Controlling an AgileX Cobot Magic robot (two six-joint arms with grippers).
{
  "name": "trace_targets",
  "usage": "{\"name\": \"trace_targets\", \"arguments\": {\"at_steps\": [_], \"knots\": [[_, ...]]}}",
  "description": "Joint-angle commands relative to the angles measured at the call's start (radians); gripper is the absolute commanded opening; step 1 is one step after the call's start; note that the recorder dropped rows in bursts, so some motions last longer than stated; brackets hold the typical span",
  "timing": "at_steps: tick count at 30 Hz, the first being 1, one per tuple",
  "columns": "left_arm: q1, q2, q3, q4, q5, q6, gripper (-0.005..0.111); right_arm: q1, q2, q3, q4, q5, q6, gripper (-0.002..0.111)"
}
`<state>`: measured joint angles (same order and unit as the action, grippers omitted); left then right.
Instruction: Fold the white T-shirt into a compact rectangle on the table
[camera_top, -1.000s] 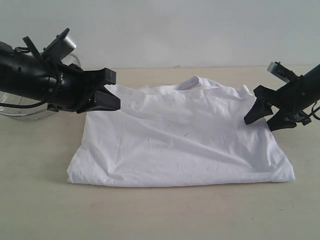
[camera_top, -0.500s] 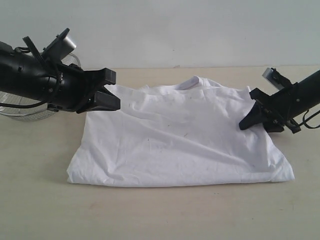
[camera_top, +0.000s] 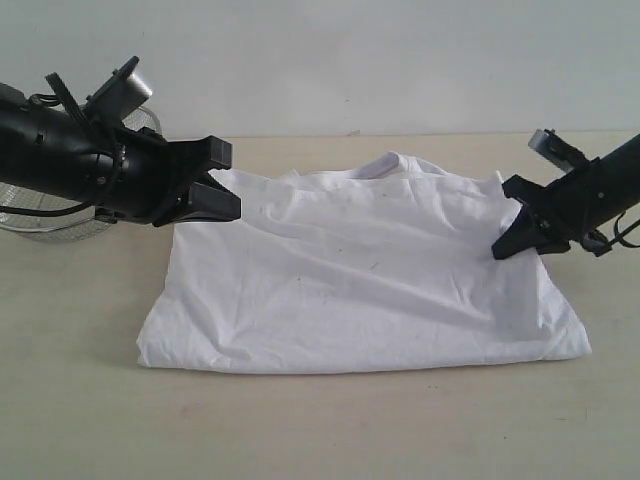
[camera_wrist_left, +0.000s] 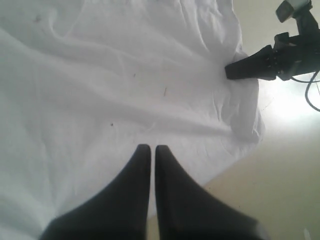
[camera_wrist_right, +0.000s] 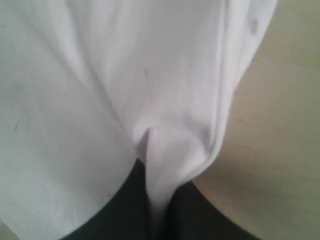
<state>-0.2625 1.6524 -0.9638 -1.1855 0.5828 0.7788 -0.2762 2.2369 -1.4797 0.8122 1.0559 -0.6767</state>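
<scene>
a pale table (camera_top: 320, 430) fills the view, with bare room in front of the shirt and at both of its sides. a white shirt (camera_top: 360, 290) lies mid-table, folded to a wide band, its near edge straight and its collar at the far edge. a wire bowl (camera_top: 40, 225) sits at the far left, behind the left arm. the left gripper (camera_top: 222, 180) is shut and empty, held above the shirt's left side. the right gripper (camera_top: 500, 248) pinches a fold at the shirt's right edge. a second ago the right jaws stood apart over that edge; now they are closed on it. the left gripper has not moved.
</scene>
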Motion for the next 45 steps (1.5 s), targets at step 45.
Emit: {"name": "trace_targets", "arguments": {"at_steps": [45], "knots": [[0.001,0.002,-0.007,0.017,0.019,-0.001,0.004,0.645,-0.169,0.0,-0.085,-0.342,0.21,0.0]]}}
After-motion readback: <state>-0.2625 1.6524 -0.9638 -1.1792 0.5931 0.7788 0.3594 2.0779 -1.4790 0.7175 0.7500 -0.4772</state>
